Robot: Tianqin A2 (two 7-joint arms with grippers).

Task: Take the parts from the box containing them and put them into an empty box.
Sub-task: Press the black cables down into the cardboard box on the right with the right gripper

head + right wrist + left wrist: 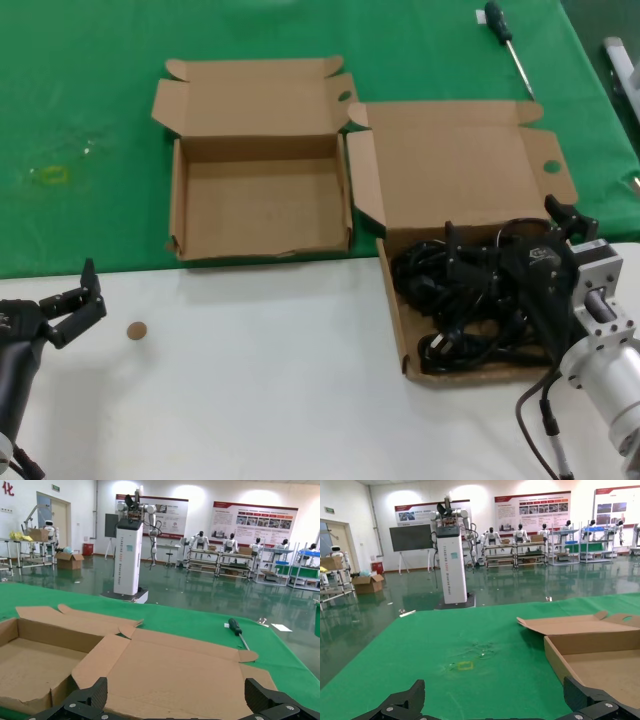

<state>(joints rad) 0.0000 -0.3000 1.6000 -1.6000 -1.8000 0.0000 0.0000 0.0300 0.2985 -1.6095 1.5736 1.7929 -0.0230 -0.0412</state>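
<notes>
Black power cords (432,285) lie tangled in the larger brown box (392,300) at the right, whose tall lid (455,175) stands open behind it. My right gripper (510,232) hovers open over those cords, holding nothing; in the right wrist view its fingers (95,694) frame the lid (175,670). The smaller box (262,205) to the left shows a bare floor and appears at the edge of both wrist views, as the box (600,657) and the box (30,665). My left gripper (68,290) rests open over the white table at the near left, fingers (412,696) spread.
A screwdriver (505,35) lies on the green cloth (90,100) at the far right. A small brown disc (137,330) sits on the white table (260,380) near my left gripper. A yellow mark (50,175) shows on the cloth at the left.
</notes>
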